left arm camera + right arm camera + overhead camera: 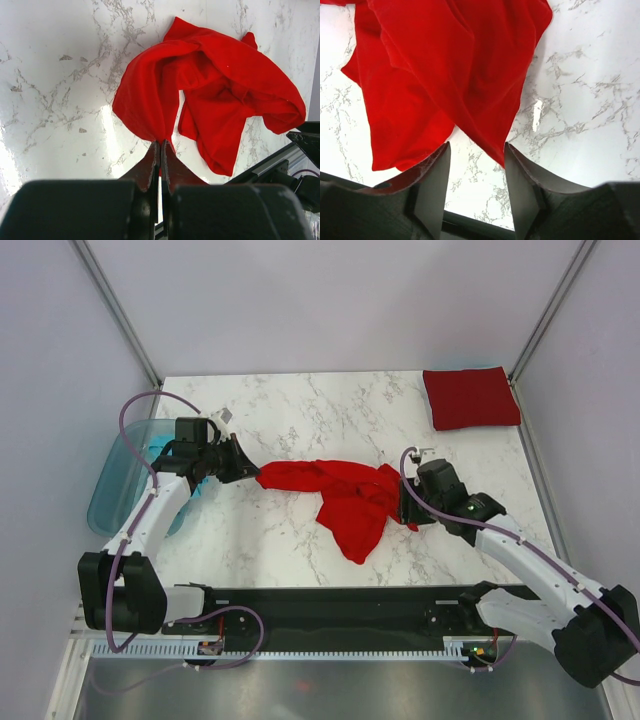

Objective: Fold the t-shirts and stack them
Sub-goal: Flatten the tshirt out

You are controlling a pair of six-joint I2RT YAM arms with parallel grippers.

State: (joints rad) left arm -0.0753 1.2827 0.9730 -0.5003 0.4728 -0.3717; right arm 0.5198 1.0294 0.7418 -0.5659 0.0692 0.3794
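A white marble-veined table (300, 410) stands enclosed by plain pale walls (330, 300), with bright light glaring off its surface.

The red tee (345, 498) lies unfolded and rumpled at the centre of the table (290, 410), drawn into a rope toward 9 o'clock, a loose flap trailing toward 6. The crimson tee (470, 398) lies flat, folded square, at 1 o'clock.
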